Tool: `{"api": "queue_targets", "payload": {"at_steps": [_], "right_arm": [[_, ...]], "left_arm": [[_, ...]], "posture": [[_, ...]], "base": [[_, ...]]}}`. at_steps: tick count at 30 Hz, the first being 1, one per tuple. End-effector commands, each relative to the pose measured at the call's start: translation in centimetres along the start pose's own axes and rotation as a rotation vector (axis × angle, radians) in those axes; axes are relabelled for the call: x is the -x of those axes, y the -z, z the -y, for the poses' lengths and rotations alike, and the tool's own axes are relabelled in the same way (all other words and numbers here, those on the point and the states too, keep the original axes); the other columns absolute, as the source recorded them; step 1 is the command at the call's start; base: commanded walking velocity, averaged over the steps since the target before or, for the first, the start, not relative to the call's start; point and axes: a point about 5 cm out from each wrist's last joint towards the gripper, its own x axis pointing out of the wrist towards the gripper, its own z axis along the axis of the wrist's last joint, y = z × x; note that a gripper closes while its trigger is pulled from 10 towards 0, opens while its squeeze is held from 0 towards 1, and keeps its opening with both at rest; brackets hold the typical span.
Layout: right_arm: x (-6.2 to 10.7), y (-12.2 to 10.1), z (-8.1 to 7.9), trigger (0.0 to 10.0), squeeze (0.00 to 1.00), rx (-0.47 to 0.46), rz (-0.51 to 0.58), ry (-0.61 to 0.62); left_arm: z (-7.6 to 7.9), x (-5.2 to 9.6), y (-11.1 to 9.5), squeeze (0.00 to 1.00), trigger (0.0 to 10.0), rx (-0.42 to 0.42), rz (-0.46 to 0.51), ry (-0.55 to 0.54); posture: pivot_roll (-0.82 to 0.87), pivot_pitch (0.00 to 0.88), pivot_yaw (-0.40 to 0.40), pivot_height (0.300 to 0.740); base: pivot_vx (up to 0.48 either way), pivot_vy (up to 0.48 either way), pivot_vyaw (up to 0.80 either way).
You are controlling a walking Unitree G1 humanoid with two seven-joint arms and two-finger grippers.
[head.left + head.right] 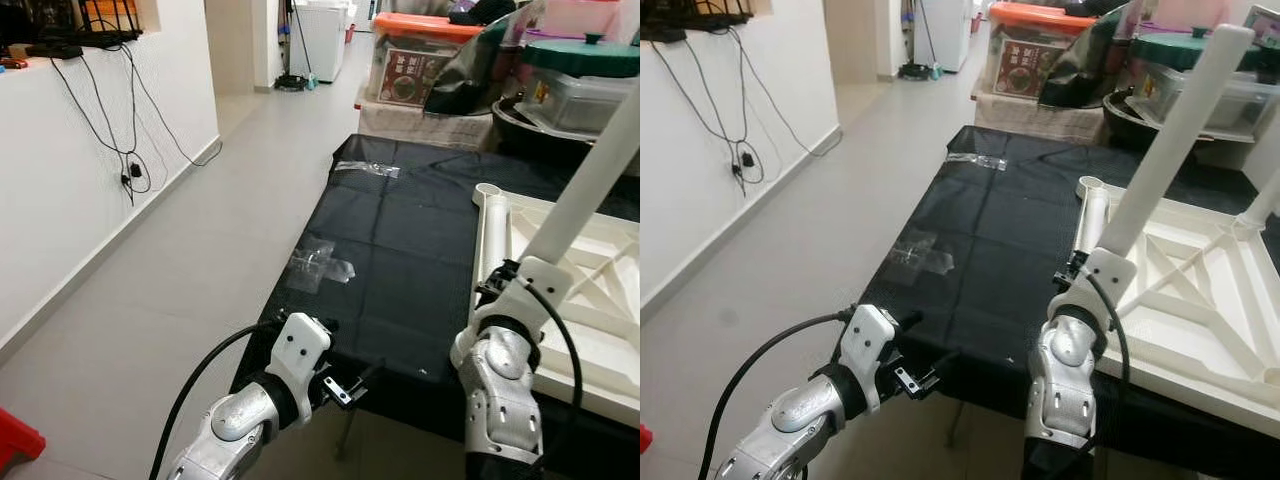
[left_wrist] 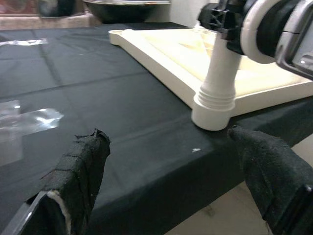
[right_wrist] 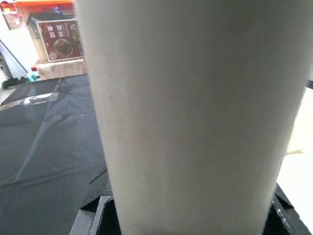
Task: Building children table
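White table leg, held by the right gripper with jaws closed around its lower part; long axis tilted up and away to the right, foot seated at the near corner of the upturned tabletop. The tabletop lies on a black-covered desk. Left gripper hovers at the desk's near edge, jaws open. Storage boxes stand beyond.

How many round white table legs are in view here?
2. One white plastic leg is gripped in the right hand at the near corner of the upside-down white tabletop; another stands at the far right edge. More may be hidden.
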Motion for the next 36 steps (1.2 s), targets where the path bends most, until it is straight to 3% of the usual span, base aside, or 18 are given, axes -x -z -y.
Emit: {"api": "queue_targets", "payload": {"at_steps": [1,2,3,9,12,13,14,16,18,19,20,21,24,25,26,30,36], "right_arm": [[0.5,1.0,-0.7,10.0,0.00,-0.081,-0.062,0.007],[0.9,0.8,-1.5,10.0,0.78,-0.077,-0.060,0.004],[0.6,0.9,-1.3,10.0,0.00,-0.077,-0.030,-0.040],[-0.8,0.2,0.1,10.0,0.00,-0.035,0.096,-0.200],[-1.9,-0.1,0.9,10.0,0.00,-0.069,0.051,-0.504],[-1.9,-0.1,0.9,10.0,0.00,-0.069,0.051,-0.504],[-2.0,-0.5,1.0,10.0,0.00,-0.076,-0.001,-0.723],[-1.9,-0.7,1.0,10.0,0.00,-0.072,-0.011,-0.775],[-1.7,-1.1,0.7,10.0,0.00,-0.075,-0.038,-0.935],[-1.7,-1.1,0.7,10.0,0.00,-0.075,-0.038,-0.935],[-1.4,-1.4,0.3,10.0,0.00,-0.077,-0.059,-1.060],[-0.8,-1.8,-0.2,10.0,0.00,-0.060,-0.093,-1.260],[-0.6,-1.8,-0.4,10.0,0.00,-0.045,-0.108,-1.335],[-0.3,-1.8,-0.6,10.0,0.00,-0.013,-0.125,-1.428],[-0.3,-1.8,-0.6,10.0,0.00,-0.013,-0.125,-1.428],[-0.6,-1.9,-1.8,10.0,0.00,0.033,-0.192,-1.633],[-0.8,-2.2,-2.8,10.0,0.00,0.035,-0.214,-1.720]], "left_arm": [[0.0,0.0,0.2,0.00,10.0,0.012,-0.014,0.005],[0.0,0.0,0.2,0.00,10.0,0.012,-0.014,0.005],[-0.1,0.0,0.3,0.00,10.0,0.013,-0.015,0.004],[-0.1,0.0,0.5,0.00,10.0,0.015,-0.016,0.007],[-0.1,-0.1,0.5,0.00,10.0,0.017,-0.017,0.005],[-0.1,-0.1,0.5,0.00,10.0,0.017,-0.017,0.005],[-0.2,-0.1,0.6,0.00,10.0,0.018,-0.018,0.004],[-0.2,-0.1,0.6,0.00,10.0,0.019,-0.019,0.003],[-0.3,-0.2,0.7,0.00,10.0,0.020,-0.020,0.003],[-0.3,-0.2,0.7,0.00,10.0,0.020,-0.020,0.003],[-0.3,-0.2,0.7,0.00,10.0,0.019,-0.020,0.003],[-0.3,-0.2,0.8,0.00,10.0,0.018,-0.021,0.003],[-0.3,-0.2,0.8,0.00,10.0,0.018,-0.021,0.003],[-0.3,-0.2,0.8,0.00,10.0,0.018,-0.022,0.002],[-0.3,-0.2,0.8,0.00,10.0,0.018,-0.022,0.002],[-0.3,-0.1,0.9,0.00,10.0,0.016,-0.022,-0.001],[-0.4,-0.2,0.9,0.00,10.0,0.015,-0.021,-0.001]], "posture": [[0.17,0.000,-0.054,0.740],[0.17,0.000,-0.054,0.740],[0.16,0.000,-0.050,0.740],[0.16,0.000,-0.050,0.740],[0.16,0.000,-0.045,0.740],[0.16,0.000,-0.045,0.740],[0.16,0.000,-0.042,0.740],[0.16,0.000,-0.042,0.740],[0.15,0.000,-0.039,0.740],[0.15,0.000,-0.039,0.740],[0.16,0.000,-0.041,0.740],[0.17,0.000,-0.045,0.740],[0.17,0.000,-0.045,0.740],[0.17,0.000,-0.049,0.740],[0.17,0.000,-0.049,0.740],[0.18,0.000,-0.052,0.740],[0.19,0.000,-0.060,0.740]], "base": [[0.000,0.000,0.00],[0.000,0.000,0.00],[0.000,0.000,0.00],[0.000,0.000,0.00],[0.000,0.000,0.00],[0.000,0.000,0.00],[0.000,0.000,0.00],[0.000,0.000,0.00],[0.000,0.000,0.00],[0.000,0.000,0.00],[0.000,0.000,0.00],[0.000,0.000,0.00],[0.000,0.000,0.00],[0.000,0.000,0.00],[0.000,0.000,0.00],[0.000,0.000,0.00],[0.000,0.000,0.00]]}}
